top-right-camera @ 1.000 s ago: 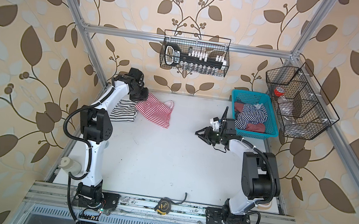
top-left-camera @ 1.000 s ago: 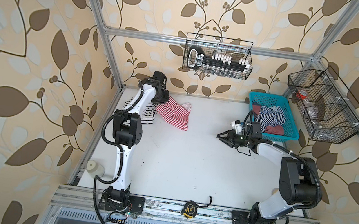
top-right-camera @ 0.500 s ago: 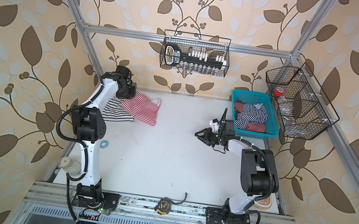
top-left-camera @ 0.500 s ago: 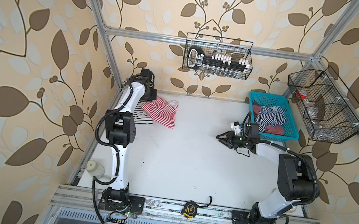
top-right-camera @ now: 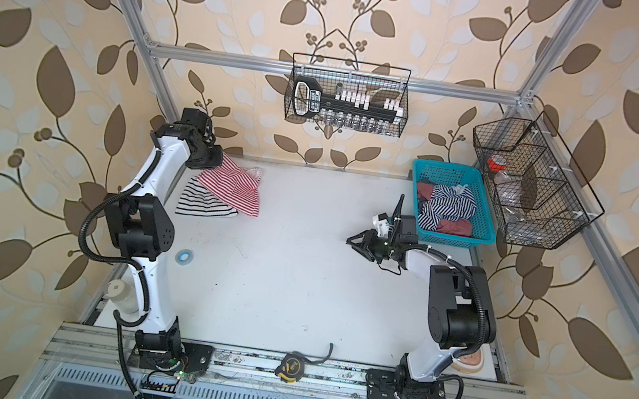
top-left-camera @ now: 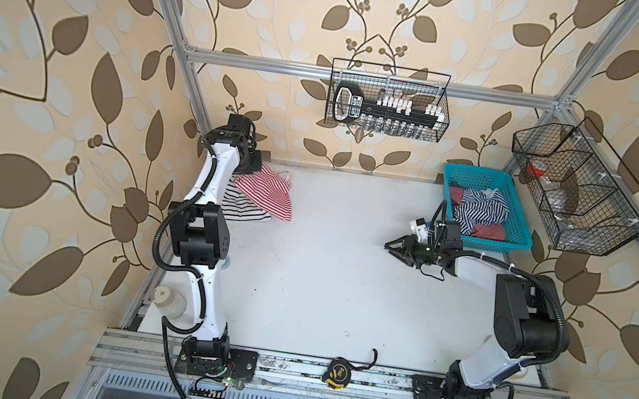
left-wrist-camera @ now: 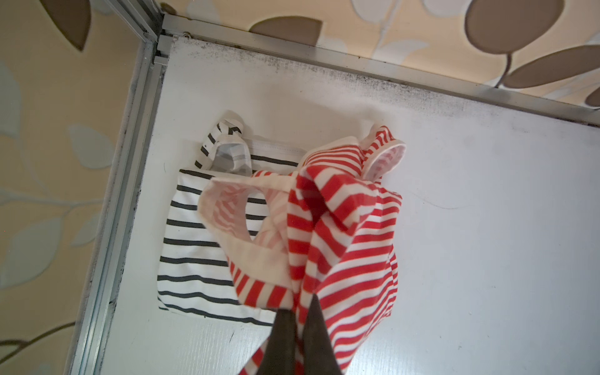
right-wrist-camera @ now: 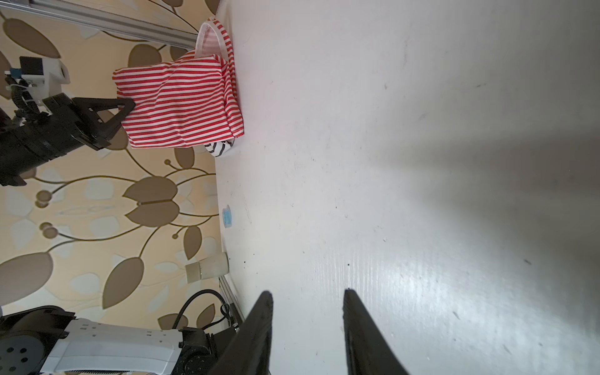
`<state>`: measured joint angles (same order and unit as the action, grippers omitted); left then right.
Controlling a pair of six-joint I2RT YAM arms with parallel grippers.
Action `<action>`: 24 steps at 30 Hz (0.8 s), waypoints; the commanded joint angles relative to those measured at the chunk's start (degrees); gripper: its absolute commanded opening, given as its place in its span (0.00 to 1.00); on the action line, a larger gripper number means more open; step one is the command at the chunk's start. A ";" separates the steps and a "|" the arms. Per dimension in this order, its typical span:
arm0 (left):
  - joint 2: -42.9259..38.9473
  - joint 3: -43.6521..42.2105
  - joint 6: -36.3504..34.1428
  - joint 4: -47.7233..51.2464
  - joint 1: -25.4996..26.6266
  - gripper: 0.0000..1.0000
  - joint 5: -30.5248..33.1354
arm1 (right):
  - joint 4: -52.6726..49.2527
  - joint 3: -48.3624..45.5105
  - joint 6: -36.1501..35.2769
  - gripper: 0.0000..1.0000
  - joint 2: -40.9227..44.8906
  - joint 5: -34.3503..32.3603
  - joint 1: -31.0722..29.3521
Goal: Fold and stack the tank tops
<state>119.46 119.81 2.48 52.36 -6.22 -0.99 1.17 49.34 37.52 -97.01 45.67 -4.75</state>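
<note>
At 6 o'clock, on the near rail, a yellow-and-black tape measure [top-left-camera: 337, 372] lies by the edge of the white table [top-left-camera: 319, 284]. A small blue tape roll [top-right-camera: 184, 256] sits at about 8 o'clock, close to the left arm.

At 3 o'clock the right gripper [top-left-camera: 389, 248] hovers low over bare table, jaws partly apart with nothing between them.

At about 10 o'clock the left gripper [left-wrist-camera: 298, 308] is clamped tight on a bunched edge of the red-and-white tank top [top-left-camera: 268, 194], holding that side up off the table. The rest of the cloth sags down and drapes across the black-and-white tank top [top-left-camera: 239, 209]. That one lies flat and folded near the table's left edge, its left and near parts uncovered.

At about 2 o'clock the navy-and-white tank top [top-left-camera: 480, 209] lies crumpled in the turquoise basket [top-left-camera: 476, 171], against a dull red cloth [top-left-camera: 489, 231]. It is well apart from the other two.

At 12 o'clock a black wire rack [top-left-camera: 389, 100] hangs on the far rail. A second wire basket [top-left-camera: 583, 189] hangs on the right wall.
</note>
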 commanded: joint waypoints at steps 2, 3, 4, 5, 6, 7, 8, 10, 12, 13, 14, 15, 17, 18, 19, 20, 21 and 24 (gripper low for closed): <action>-4.76 -1.06 -2.63 -1.36 -1.42 0.00 -0.01 | 0.67 -0.82 0.29 0.37 -1.06 0.91 0.10; -4.68 -1.28 -2.83 -1.38 -1.93 0.00 -0.22 | 0.65 -0.88 0.32 0.37 -1.07 0.96 0.10; -4.52 -1.46 -2.97 -1.38 -2.62 0.00 -0.54 | 0.63 -0.83 0.30 0.37 -1.04 0.86 0.10; -4.43 -1.80 -2.99 -1.46 -3.43 0.00 -1.22 | 0.65 -0.93 0.36 0.37 -1.03 0.91 0.14; -4.49 -1.95 -3.01 -1.83 -4.26 0.00 -1.91 | 0.65 -0.92 0.36 0.37 -1.12 0.83 0.10; -4.56 -4.11 -3.05 -2.34 -5.12 0.00 -2.36 | 0.59 -0.95 0.31 0.37 -1.16 0.80 0.10; -4.73 -5.36 -3.11 -3.13 -6.07 0.00 -3.24 | 0.67 -0.91 0.43 0.37 -1.16 0.74 0.10; -4.70 -7.44 -3.27 -4.76 -7.77 0.00 -4.40 | 0.70 -0.89 0.54 0.37 -1.30 0.73 0.01; -4.12 -9.22 -3.87 -6.29 -9.03 0.00 -5.09 | 0.71 -0.83 0.49 0.37 -1.33 0.73 -0.08; -3.56 -9.55 -4.26 -6.70 -9.30 0.00 -5.32 | 0.65 -0.83 0.49 0.37 -1.34 0.65 -0.15; -2.84 -9.77 -4.74 -7.04 -9.55 0.00 -5.69 | 0.59 -0.74 0.54 0.37 -1.40 0.72 -0.21; -2.03 -9.63 -5.09 -7.09 -9.68 0.00 -5.87 | 0.59 -0.80 0.53 0.37 -1.42 0.71 -0.36; -0.22 -9.42 -5.40 -7.09 -9.68 0.00 -6.28 | 0.47 -0.65 0.39 0.37 -1.57 0.66 -0.58; 0.72 -9.38 -5.30 -7.33 -9.63 0.00 -6.10 | 0.37 -0.66 0.36 0.37 -1.60 0.62 -0.68; 1.77 -9.28 -5.13 -7.36 -9.65 0.00 -5.60 | 0.32 -0.80 0.37 0.37 -1.60 0.51 -0.74; 2.65 -9.08 -5.00 -7.24 -9.66 0.00 -5.07 | 0.24 -0.74 0.37 0.37 -1.64 0.48 -0.87; 3.57 -8.89 -4.50 -7.42 -9.64 0.00 -4.01 | 0.16 -0.74 0.32 0.37 -1.60 0.42 -0.96; 5.83 -8.37 -3.32 -7.37 -9.63 0.26 -2.20 | -0.28 -0.74 0.18 0.37 -1.37 0.26 -1.02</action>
<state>123.07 109.80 -0.93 45.15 -16.27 -4.40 1.37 49.28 37.71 -97.49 45.65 -5.52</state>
